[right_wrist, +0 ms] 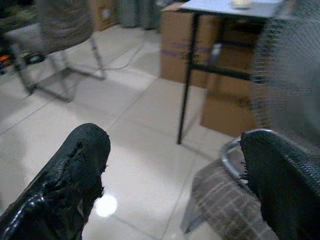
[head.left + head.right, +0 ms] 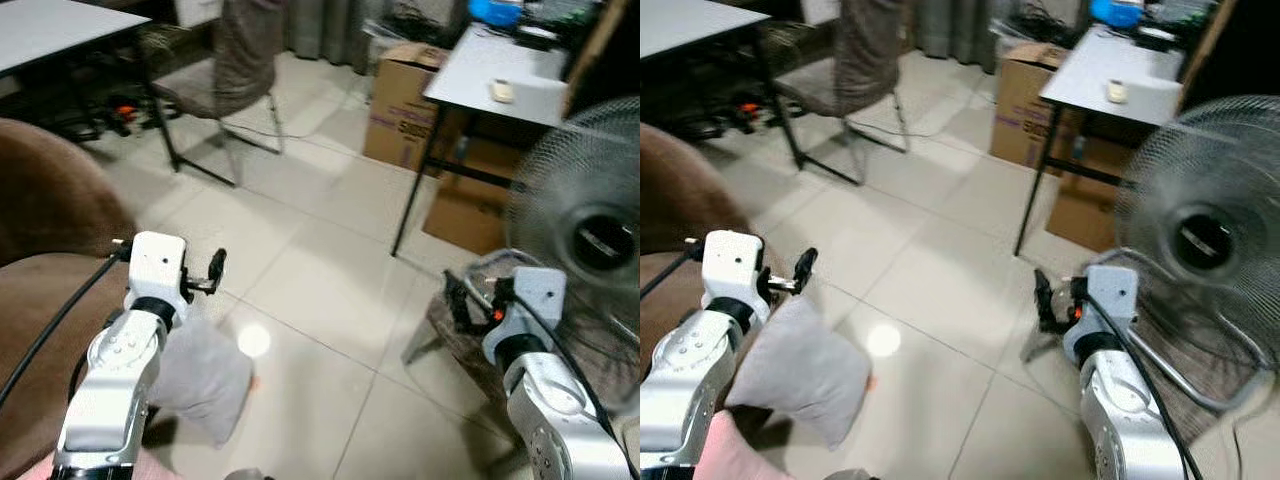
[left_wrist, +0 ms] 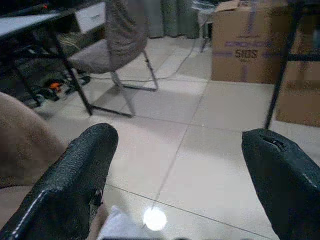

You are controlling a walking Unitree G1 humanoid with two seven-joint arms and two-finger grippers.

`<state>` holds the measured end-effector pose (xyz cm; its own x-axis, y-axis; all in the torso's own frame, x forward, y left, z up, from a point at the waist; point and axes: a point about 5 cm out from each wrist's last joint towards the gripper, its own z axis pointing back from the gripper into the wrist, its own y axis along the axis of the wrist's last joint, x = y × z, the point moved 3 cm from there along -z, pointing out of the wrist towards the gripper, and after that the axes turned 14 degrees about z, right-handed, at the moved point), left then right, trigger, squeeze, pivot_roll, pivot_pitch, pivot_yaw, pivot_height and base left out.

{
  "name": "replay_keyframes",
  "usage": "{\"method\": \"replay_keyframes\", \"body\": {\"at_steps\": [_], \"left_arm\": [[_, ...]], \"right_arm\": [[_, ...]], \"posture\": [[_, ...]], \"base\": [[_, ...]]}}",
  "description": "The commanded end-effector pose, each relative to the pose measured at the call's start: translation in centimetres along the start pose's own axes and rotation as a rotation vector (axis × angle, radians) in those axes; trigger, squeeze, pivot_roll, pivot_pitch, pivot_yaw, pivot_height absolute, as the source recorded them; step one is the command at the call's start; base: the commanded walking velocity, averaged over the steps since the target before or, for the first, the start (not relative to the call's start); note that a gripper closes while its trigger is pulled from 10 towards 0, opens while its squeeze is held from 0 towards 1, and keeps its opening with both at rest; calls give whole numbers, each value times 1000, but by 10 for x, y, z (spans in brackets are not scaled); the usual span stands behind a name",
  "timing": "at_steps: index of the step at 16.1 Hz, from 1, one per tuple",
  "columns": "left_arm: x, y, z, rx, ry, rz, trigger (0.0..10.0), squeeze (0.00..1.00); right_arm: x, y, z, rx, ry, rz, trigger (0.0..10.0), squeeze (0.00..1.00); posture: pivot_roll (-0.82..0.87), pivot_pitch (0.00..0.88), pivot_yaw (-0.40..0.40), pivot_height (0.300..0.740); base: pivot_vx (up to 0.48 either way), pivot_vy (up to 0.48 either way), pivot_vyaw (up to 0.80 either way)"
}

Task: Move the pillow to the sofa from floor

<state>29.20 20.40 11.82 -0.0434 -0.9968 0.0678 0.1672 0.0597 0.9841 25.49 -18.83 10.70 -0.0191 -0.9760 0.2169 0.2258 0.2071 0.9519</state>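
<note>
A pale grey pillow (image 2: 205, 380) lies on the tiled floor, right against the front of the brown sofa (image 2: 45, 215) on my left. My left gripper (image 2: 212, 270) hangs just above the pillow's upper edge, open, with nothing between its fingers (image 3: 80, 175). In the left wrist view a corner of the pillow (image 3: 117, 227) peeks in beneath the open gripper (image 3: 180, 135). My right gripper (image 2: 458, 298) hovers low on the right, open and empty, and its fingers (image 1: 82, 160) frame tiles and part of the plaid-covered stool in the right wrist view.
A standing fan (image 2: 585, 225) rises close behind the right arm, above a plaid-covered stool (image 2: 455, 335). A grey table (image 2: 495, 75) with cardboard boxes (image 2: 405, 100) under it stands behind. A chair (image 2: 225, 75) and a second table (image 2: 50, 35) stand at the far left.
</note>
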Motion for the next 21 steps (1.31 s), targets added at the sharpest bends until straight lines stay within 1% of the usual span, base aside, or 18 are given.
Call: {"method": "replay_keyframes", "body": {"at_steps": [1,2,4,5,6,7,8,9,10,12,13,14,16,17,18,19,20,21], "left_arm": [[0,-1,0,-5,2,12,10000,0],[3,-5,1,-17,-8,5,10000,0],[7,-2,0,-13,-20,-31,10000,0],[6,3,-1,3,-21,-54,10000,0],[3,15,0,28,-9,-61,10000,0],[3,22,2,39,-4,-72,10000,0],[6,29,3,49,-6,-87,10000,0],[11,32,2,59,-12,-54,10000,0],[15,25,0,55,-18,-9,10000,0],[11,-3,-2,-4,3,23,10000,0],[7,-8,-1,-17,20,30,10000,0],[8,-14,-3,-39,37,92,10000,0],[24,-18,-10,-62,-27,113,10000,0],[30,-21,-12,-66,-51,141,10000,0],[28,-30,-8,-91,-41,146,10000,0],[24,-31,-4,-90,-28,133,10000,0],[20,-32,2,-90,-27,82,10000,0],[20,-33,5,-91,-31,79,10000,0]], "right_arm": [[6,-4,2,-10,-32,-2,10000,0],[6,-28,-9,-50,-30,13,10000,0],[-2,-75,-34,-133,-7,67,10000,0],[-4,-83,-41,-151,-9,66,10000,0],[-7,-78,-47,-133,-1,49,10000,0],[-1,-68,-43,-91,15,60,10000,0],[8,-54,-33,-44,40,83,10000,0],[11,-46,-29,3,69,93,10000,0],[12,-43,-26,36,98,105,10000,0],[19,-47,-26,47,96,131,10000,0],[22,-41,-27,67,75,105,10000,0],[23,-37,-28,68,48,69,10000,0],[8,-28,-32,82,78,62,10000,0],[-7,-18,-36,108,106,43,10000,0],[-15,-13,-39,121,110,27,10000,0],[-14,-12,-40,120,102,19,10000,0],[-15,-12,-39,114,98,1,10000,0],[-17,-12,-39,111,105,0,10000,0]], "posture": [[-133,0,7,740],[-98,0,31,740],[-50,0,21,740],[-21,0,9,740],[3,0,4,740],[43,0,-3,740],[73,0,-6,740],[68,0,-5,740],[29,0,5,740],[-4,0,23,740],[-2,0,27,740],[-8,0,34,740],[6,0,22,740],[4,0,19,740],[11,0,4,740],[15,0,1,740],[20,0,-4,740],[22,0,-3,740]], "base": [[0,0,0],[0,0,0],[0,0,0],[0,0,0],[0,0,0],[0,0,0],[0,0,0],[0,0,0],[0,0,0],[0,0,0],[0,0,0],[0,0,0],[0,0,0],[0,0,0],[0,0,0],[0,0,0],[0,0,0],[0,0,0]]}}
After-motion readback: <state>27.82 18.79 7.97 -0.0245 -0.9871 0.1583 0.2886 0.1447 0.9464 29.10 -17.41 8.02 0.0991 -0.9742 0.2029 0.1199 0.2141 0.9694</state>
